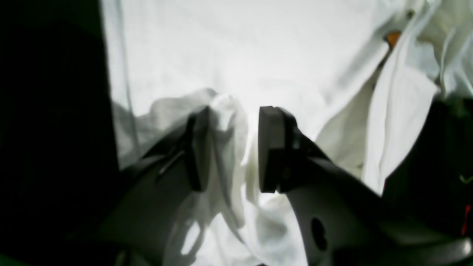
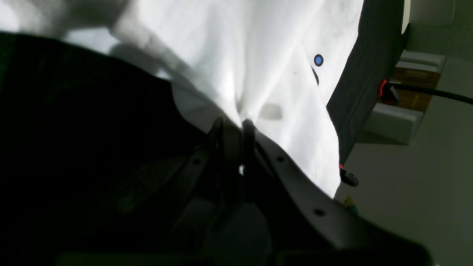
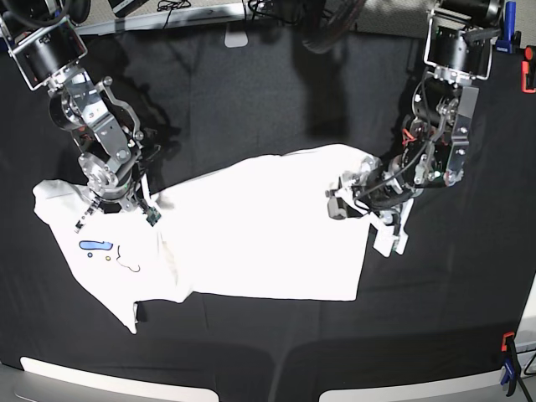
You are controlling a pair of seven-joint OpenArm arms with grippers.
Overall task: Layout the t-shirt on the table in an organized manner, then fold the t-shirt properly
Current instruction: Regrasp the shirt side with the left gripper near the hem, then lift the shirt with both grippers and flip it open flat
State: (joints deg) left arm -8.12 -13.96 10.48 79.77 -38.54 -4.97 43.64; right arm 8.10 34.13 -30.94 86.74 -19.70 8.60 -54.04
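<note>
Two pincers worked the t-shirt [image 3: 260, 226] on the black worktop [image 3: 251, 92].
Right pincer [image 2: 234, 127] pinched shirt cloth; left pincer [image 1: 234, 147] stood partly parted around a bunched fold.

A blue clamp [image 3: 505, 28] and an orange clamp [image 3: 528, 70] sit at the upper right corner of the base view. Another orange and blue clamp [image 3: 507, 362] stands at the lower right edge. Black cables [image 3: 172, 7] lie along the top. A black cable [image 2: 428, 92] crosses a grey floor [image 2: 406, 192] in the right wrist view.
</note>
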